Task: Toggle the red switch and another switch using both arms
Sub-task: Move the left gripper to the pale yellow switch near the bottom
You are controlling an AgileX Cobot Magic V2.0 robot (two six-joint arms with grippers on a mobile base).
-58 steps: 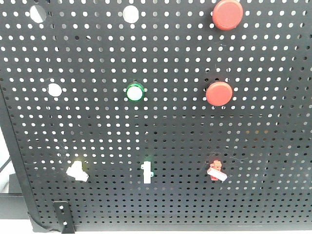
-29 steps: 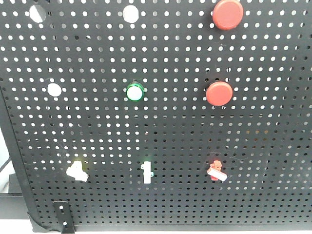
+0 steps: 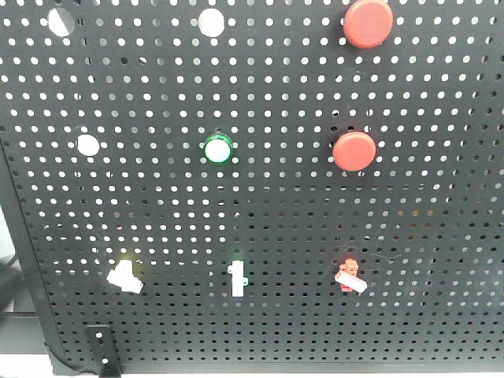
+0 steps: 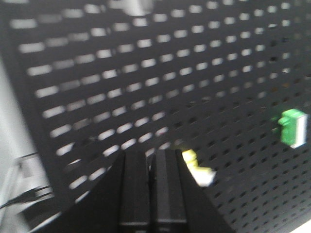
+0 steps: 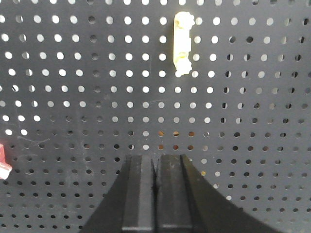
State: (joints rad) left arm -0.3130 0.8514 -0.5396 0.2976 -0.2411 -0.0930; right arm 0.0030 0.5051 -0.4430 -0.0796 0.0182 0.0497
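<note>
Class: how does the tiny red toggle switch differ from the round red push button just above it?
The push button is far larger than the red switch. The button is a plain disc; the switch has a slanted lever. The button is all red; the switch's lever tip is white. Both sit on the black pegboard.

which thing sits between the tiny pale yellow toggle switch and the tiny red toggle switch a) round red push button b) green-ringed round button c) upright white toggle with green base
c: in the bottom row the upright white toggle with green base stands flanked by the pale yellow toggle switch and the red toggle switch.
</note>
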